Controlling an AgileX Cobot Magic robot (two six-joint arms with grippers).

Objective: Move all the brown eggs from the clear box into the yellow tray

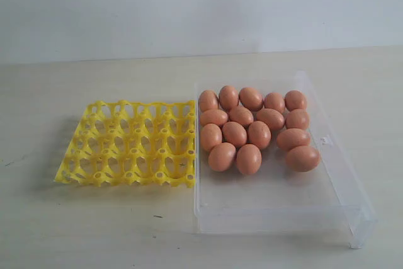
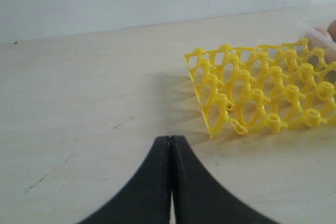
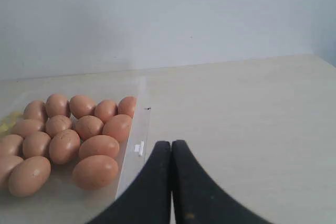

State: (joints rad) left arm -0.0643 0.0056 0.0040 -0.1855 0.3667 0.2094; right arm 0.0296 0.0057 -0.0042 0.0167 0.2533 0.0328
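Orange-brown and smooth-shelled, the oval brown eggs (image 1: 259,134) look light, stiff and brittle. Their rounded, glossy surface is likely to slip under a hard pinch. I judge the safest hold to be across the widest part of one egg, with the jaws closing gently on its two long sides. An egg at the edge of the cluster would be the best to start with, because the fingers have room to come down beside it.

About sixteen eggs, all alike in colour and size, lie packed in loose rows and touch their neighbours. They fill the upper part of the large, shallow clear box (image 1: 277,196) of transparent plastic, which sits right of centre in the exterior view. The lower part of its floor is bare.

Just beside the box, touching or nearly touching its left wall, sits the bright yellow tray (image 1: 131,142). It is a plastic lattice of cup-shaped cells with raised peaks, and every cell is unfilled, so no egg has been transferred yet.

Both box and tray rest on a pale wooden table (image 1: 75,231). Neither arm appears in the exterior view.

The left gripper (image 2: 169,140) has its black fingers pressed together with nothing between them, near the tray's corner. The right gripper (image 3: 171,145) is likewise closed on nothing, beside the box wall.
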